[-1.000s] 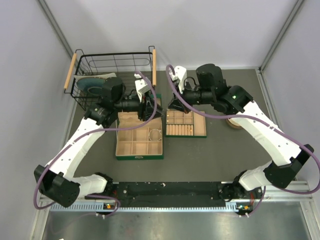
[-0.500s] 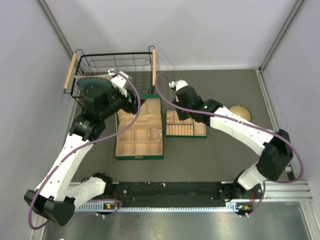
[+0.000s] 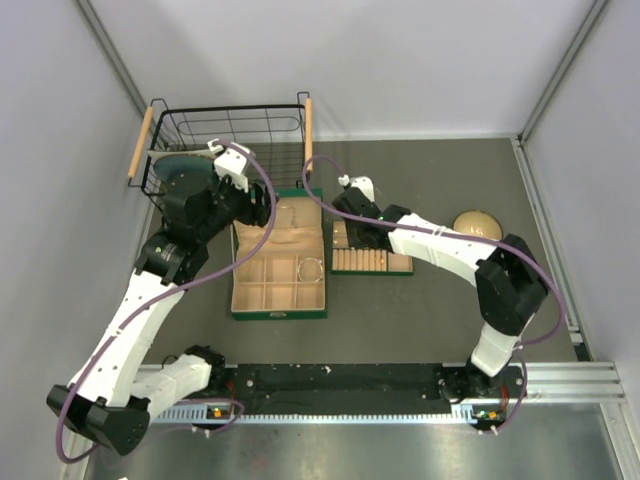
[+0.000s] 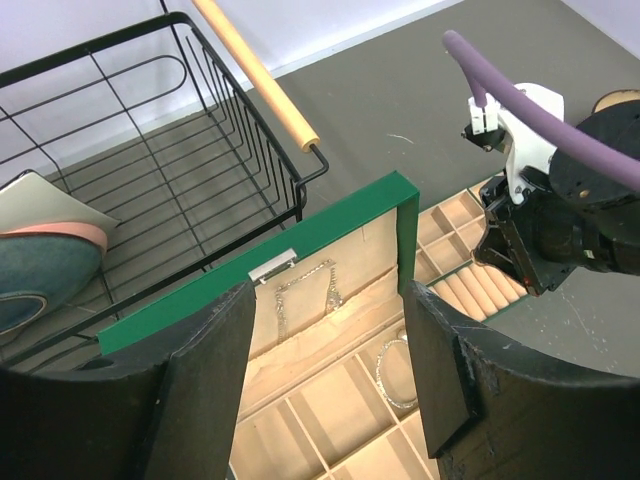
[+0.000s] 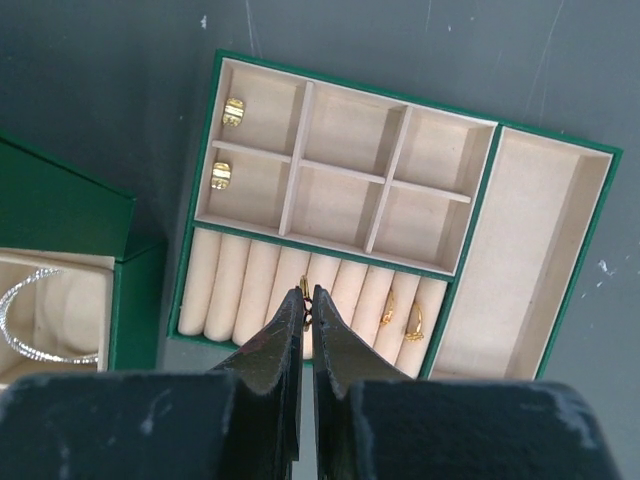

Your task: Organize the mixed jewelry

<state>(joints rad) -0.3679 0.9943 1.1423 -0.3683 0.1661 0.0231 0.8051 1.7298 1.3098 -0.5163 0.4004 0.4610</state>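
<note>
Ring (image 5: 303,288) sits pinched in the closed right gripper (image 5: 307,295), over the tray's (image 5: 350,85) rolls (image 5: 255,290). Left gripper (image 4: 328,320) gapes wide, bracelet (image 4: 381,368) below it.

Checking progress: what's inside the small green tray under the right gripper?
Two gold rings in left cells, two on the ring rolls; the shut right gripper seems to pinch another, hiding rolls beneath.

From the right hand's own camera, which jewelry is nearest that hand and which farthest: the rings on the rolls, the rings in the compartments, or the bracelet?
1. Rings on the rolls: just right of the right hand.
2. Rings in the compartments: upper left of the tray.
3. Bracelet: far left, in the other box.
</note>
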